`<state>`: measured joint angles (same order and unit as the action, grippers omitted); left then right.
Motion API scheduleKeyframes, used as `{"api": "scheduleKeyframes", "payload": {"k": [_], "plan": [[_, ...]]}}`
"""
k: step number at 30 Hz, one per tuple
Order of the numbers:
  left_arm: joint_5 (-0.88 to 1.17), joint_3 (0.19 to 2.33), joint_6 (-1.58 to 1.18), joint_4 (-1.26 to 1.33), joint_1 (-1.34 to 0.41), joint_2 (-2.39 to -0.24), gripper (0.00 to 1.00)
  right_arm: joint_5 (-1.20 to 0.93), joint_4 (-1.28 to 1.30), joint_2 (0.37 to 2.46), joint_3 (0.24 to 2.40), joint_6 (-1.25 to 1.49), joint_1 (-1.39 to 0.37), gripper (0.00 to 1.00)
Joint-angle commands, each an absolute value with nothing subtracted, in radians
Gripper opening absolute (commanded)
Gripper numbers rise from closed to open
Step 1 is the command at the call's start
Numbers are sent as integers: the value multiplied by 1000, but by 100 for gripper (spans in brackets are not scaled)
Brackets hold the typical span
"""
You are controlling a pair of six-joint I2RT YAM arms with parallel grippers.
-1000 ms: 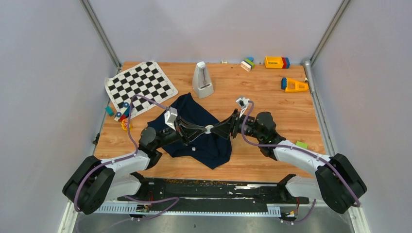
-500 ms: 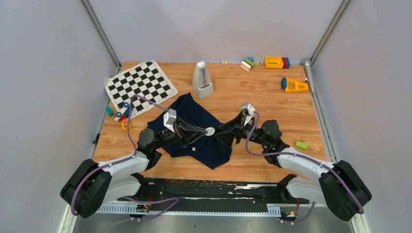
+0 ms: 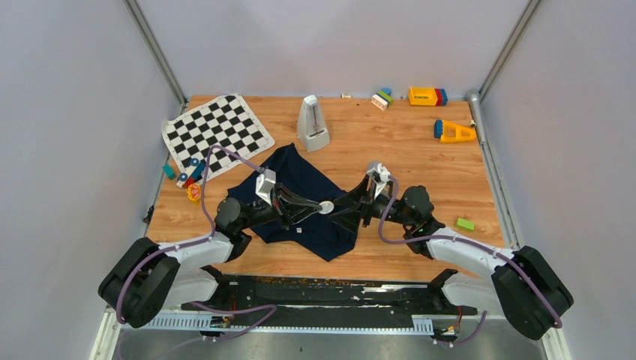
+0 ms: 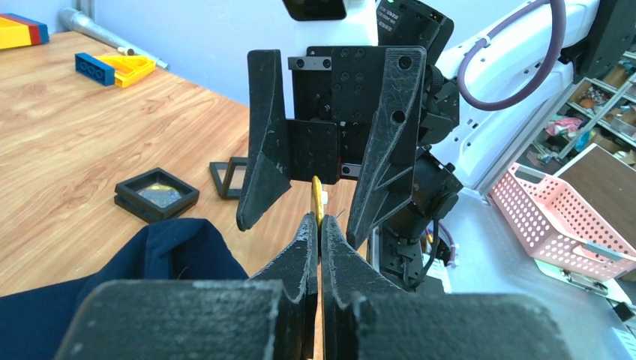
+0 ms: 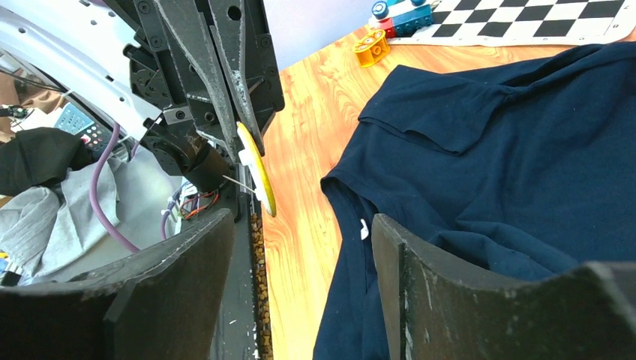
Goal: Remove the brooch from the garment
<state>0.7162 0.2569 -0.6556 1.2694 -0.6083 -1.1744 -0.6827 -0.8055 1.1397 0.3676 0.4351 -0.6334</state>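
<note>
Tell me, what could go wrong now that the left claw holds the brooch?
1. The left claw pinches the brooch only by its thin edge; it may slip out and drop.
2. Its bare pin sticks out and may snag the garment if lowered.
3. The open right claw straddles the brooch closely; closing off-centre could knock it loose.

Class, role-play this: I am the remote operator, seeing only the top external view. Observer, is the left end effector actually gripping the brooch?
Observer: Yes. The left wrist view shows the left end effector shut on the brooch, seen edge-on.
Operator: And the right one?
Observer: The right end effector is open, one finger on each side of the brooch.
Operator: Is it pinned to the garment?
Observer: No. The right wrist view shows it in the air, apart from the garment, pin bare.
</note>
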Motion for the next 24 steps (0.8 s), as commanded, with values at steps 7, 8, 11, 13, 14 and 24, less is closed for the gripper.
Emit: {"api": "scheduleKeyframes", "payload": {"k": [7,8,11,13,14,24], "plan": [[743,279,-675,1339,-613,-1199,0,-704,-843,1167,435,453,-649,67],[745,280,-676,1340,-614,-1200,0,-701,-840,1169,436,458,-649,67],[747,281,-680,1346,-614,-1206,0,-687,-830,1170,443,468,-649,65],[748,281,-681,1349,-614,-1207,0,-675,-815,1175,452,476,-648,62],[749,281,-680,1349,-614,-1207,0,-670,-806,1178,457,481,-649,61],[754,281,-683,1356,-614,-1209,0,-632,-765,1212,484,514,-649,49]]}}
